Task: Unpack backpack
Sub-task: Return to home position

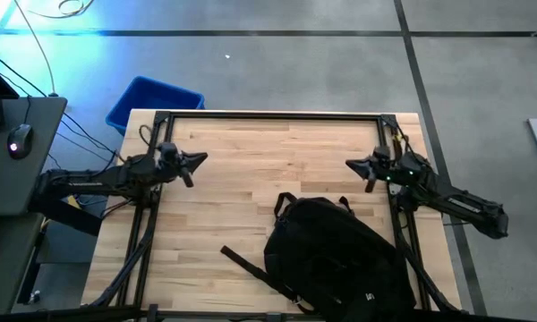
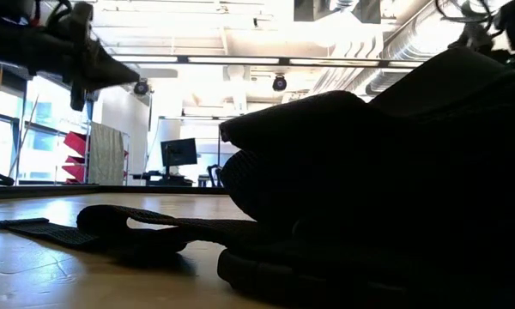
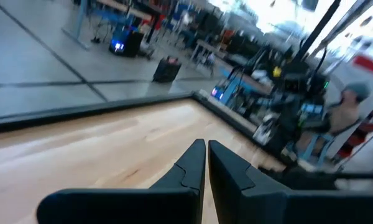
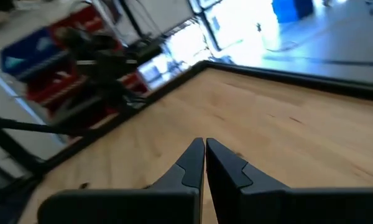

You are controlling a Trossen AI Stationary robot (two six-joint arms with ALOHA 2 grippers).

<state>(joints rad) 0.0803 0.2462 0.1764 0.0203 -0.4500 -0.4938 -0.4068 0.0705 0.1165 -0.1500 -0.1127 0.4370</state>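
The large black backpack (image 1: 340, 255) lies on the wooden table (image 1: 251, 161) at the near right, with a strap (image 1: 242, 262) trailing flat toward the left; in the low view the backpack (image 2: 369, 189) fills the right half. My left gripper (image 1: 200, 160) hovers shut above the table's left side, pointing right, far from the backpack; in its wrist view the left gripper (image 3: 206, 146) holds nothing. My right gripper (image 1: 350, 165) hovers shut near the table's right side, pointing left, just beyond the backpack's far end; its wrist view shows the right gripper (image 4: 204, 144) bare.
A blue plastic bin (image 1: 152, 100) stands on the floor past the table's far left corner. A desk with a mouse (image 1: 18, 141) sits left of the table. Bare wood stretches across the table's middle and far half.
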